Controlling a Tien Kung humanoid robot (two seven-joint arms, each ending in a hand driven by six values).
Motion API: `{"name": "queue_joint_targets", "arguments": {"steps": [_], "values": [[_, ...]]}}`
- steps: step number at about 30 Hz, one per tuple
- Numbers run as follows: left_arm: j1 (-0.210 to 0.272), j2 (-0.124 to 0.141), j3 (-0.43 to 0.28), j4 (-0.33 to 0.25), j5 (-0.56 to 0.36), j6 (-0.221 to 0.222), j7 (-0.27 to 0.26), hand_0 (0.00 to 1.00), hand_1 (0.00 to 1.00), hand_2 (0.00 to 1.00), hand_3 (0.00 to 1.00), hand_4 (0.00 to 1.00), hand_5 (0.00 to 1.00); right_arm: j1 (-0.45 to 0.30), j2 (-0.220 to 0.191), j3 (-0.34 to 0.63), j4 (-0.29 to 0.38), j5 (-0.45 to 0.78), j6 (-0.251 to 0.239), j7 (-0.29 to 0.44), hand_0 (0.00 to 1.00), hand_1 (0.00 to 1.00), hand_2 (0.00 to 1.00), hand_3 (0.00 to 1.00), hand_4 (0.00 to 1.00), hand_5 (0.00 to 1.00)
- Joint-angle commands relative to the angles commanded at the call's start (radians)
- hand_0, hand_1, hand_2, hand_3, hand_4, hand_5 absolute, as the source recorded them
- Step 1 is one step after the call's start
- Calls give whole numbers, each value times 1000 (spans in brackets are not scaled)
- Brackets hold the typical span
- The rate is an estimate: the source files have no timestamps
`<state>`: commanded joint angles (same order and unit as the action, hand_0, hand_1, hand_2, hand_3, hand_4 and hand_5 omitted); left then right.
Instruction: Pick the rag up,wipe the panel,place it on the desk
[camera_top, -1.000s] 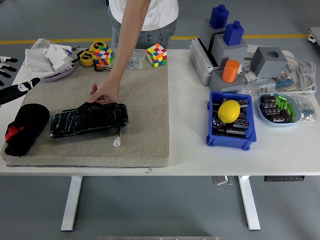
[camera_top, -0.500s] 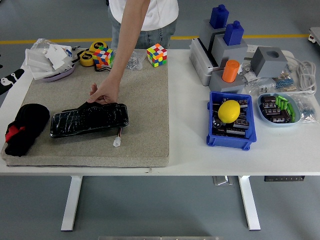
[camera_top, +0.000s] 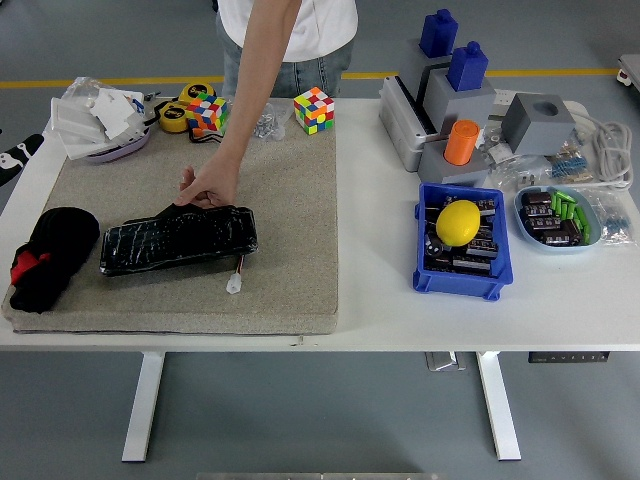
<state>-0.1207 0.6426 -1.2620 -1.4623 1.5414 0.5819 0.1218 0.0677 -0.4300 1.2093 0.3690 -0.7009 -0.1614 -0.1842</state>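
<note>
The white table (camera_top: 380, 310) carries a big tan mat (camera_top: 290, 200) on its left half. On the mat lies the black panel (camera_top: 178, 240), a short cable with a white plug (camera_top: 235, 282) trailing from its near edge. A person's hand (camera_top: 208, 186) presses the panel's far edge, standing between me and a free wipe. The rag (camera_top: 50, 255), black with a red patch, sits bunched just left of the panel. My left hand (camera_top: 18, 158) barely shows at the left edge; whether my fingers are curled I cannot tell. Cubes (camera_top: 312, 108) line the far edge.
</note>
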Motion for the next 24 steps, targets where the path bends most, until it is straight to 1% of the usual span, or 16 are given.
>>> {"name": "queue_joint_targets", "arguments": {"steps": [6,8,24], "values": [[2,6,-3,-13,11,7,0,354,547,626,743,998,673,0,0,-4,1,1,1,0,745,646,692,591,960,580],[1,5,-6,-15,18,7,6,355,548,626,742,998,670,-1,0,-3,1,3,0,1,745,646,692,591,960,582],[4,1,6,-13,10,10,1,355,548,625,742,998,666,-9,8,-1,2,8,-2,1,746,646,692,591,959,580]]}}
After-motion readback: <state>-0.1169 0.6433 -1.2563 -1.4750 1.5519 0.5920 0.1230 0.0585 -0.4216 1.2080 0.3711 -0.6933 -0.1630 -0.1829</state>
